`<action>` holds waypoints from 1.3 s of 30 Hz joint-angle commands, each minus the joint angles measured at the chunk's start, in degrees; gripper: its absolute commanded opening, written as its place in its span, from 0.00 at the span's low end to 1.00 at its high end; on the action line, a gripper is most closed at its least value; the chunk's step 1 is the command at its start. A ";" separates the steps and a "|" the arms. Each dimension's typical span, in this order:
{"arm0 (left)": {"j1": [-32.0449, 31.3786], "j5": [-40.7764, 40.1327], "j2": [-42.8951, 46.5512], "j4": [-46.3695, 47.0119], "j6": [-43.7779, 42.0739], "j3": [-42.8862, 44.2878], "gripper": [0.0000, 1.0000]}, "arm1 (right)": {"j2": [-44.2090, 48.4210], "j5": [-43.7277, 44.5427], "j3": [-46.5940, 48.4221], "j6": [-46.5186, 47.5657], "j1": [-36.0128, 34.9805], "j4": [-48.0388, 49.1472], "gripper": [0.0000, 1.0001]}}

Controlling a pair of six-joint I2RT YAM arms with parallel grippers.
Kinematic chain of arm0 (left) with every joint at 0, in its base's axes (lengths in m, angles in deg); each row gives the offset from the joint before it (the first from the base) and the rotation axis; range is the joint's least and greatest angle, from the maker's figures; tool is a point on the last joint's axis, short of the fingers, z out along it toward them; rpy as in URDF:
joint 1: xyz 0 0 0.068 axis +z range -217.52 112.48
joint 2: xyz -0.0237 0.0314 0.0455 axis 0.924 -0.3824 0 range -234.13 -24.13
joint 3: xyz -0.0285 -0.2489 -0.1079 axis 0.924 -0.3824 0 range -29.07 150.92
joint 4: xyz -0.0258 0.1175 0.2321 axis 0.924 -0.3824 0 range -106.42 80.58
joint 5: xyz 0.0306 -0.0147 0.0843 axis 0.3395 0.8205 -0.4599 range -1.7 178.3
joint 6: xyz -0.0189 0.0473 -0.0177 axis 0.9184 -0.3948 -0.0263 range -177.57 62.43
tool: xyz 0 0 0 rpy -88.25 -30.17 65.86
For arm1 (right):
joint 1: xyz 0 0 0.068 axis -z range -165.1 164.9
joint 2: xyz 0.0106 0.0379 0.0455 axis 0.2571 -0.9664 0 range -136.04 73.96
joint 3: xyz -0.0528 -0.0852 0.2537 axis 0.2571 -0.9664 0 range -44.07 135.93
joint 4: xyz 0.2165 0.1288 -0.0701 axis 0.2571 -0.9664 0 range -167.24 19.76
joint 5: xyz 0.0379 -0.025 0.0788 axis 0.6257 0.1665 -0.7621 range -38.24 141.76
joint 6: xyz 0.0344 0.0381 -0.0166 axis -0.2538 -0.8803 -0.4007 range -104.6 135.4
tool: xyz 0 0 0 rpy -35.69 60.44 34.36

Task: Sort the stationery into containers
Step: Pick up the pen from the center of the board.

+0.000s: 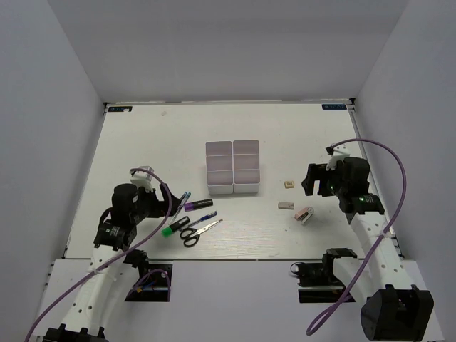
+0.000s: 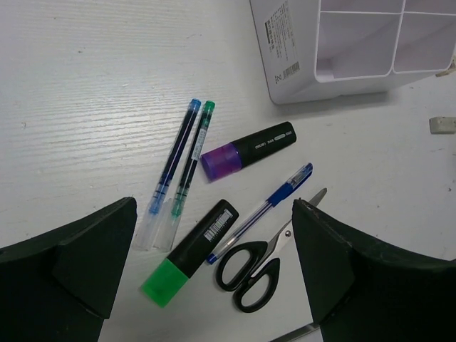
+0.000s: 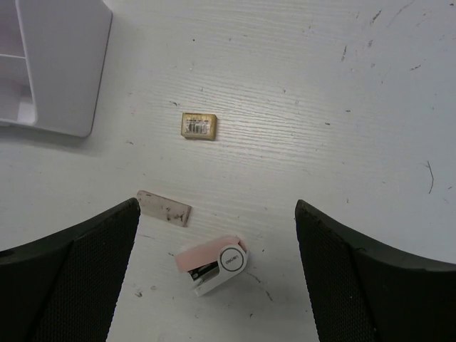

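The white bins [image 1: 220,188] stand mid-table as a two-by-three block, all empty. My left gripper [image 1: 171,203] is open above a cluster of black-handled scissors [image 2: 249,274], a green marker [image 2: 189,253], a purple marker [image 2: 247,149], a blue pen [image 2: 267,206] and two thin pens [image 2: 182,164]. My right gripper [image 1: 313,182] is open above the pink-white piece [image 3: 212,263], with a dirty white eraser [image 3: 164,207] and a beige eraser [image 3: 199,126] nearby. Both grippers hold nothing.
A bin corner shows in the left wrist view [image 2: 299,50] and in the right wrist view [image 3: 64,64]. White walls enclose the table on three sides. Cables loop from both arms.
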 commanded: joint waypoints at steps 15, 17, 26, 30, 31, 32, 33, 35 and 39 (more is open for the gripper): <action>0.34 0.02 -10.34 4.99 0.54 2.98 0.29 | 4.01 -12.51 -1.87 11.59 0.15 -1.75 0.09; 0.16 -1.38 -20.23 4.83 0.19 6.64 0.00 | 3.58 -12.96 -1.37 12.41 0.07 -3.50 0.00; -6.95 -10.52 -46.13 -4.50 -11.14 24.07 0.49 | 0.94 -14.37 2.16 15.49 -0.37 -9.57 0.81; -9.33 -15.10 -51.83 -3.53 -14.66 24.42 0.50 | 1.73 -14.81 2.60 15.40 -0.28 -10.27 0.82; -9.33 -15.80 -52.37 -3.62 -15.36 24.42 0.48 | 1.73 -15.07 2.60 15.48 -0.11 -10.19 0.83; -9.42 -16.06 -53.25 -3.88 -15.72 24.42 0.48 | 1.82 -14.99 2.69 15.31 -0.37 -10.27 0.83; -9.51 -15.98 -53.34 -3.79 -15.72 24.25 0.47 | 2.08 -14.90 2.77 15.40 -0.20 -10.19 0.83; -9.77 -15.98 -53.87 -3.09 -15.90 23.63 0.46 | 2.08 -14.81 2.95 15.22 -0.37 -10.36 0.83; -11.35 -16.68 -55.10 -3.62 -15.90 23.63 0.46 | 2.17 -15.34 3.13 15.22 -0.20 -10.89 0.83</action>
